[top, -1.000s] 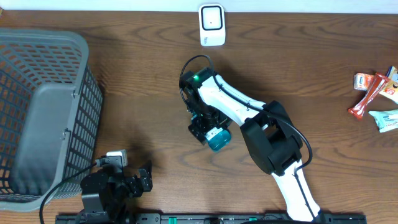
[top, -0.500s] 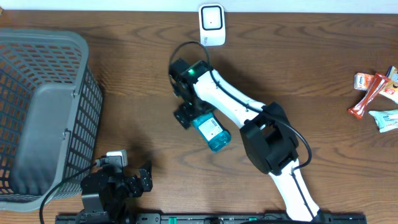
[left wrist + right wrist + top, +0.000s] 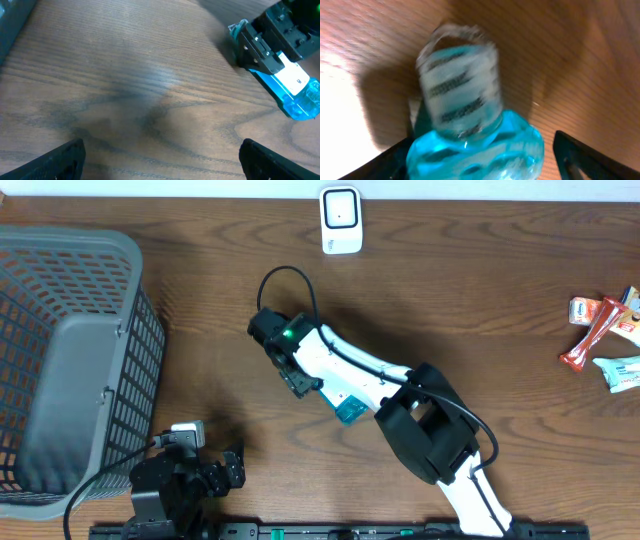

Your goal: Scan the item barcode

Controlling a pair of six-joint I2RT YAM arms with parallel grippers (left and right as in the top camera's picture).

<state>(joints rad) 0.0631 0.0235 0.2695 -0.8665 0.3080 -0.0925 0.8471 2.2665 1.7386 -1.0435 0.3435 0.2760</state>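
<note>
Blue bottle (image 3: 292, 92) lay on its side near the middle of the desk (image 3: 480, 290), well apart from the white scanner (image 3: 340, 220) at the far edge. Right tool (image 3: 482, 142) straddled the bottle's clear-capped end, jaws wide, with a gap showing beside one finger. Left tool (image 3: 160, 150) hung spread wide over the desk's near left corner.

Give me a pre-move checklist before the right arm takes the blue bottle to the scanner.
1. The blue bottle lies on its side on the table: ok.
2. The right gripper sits around its cap end: ok.
3. Firm grip on it: not yet, the jaws are still open.
4. Barcode facing: cannot tell; only a white label shows.
5. Bare wood between bottle and scanner: ok.
6. The left gripper is open, empty and apart from the bottle: ok.
</note>
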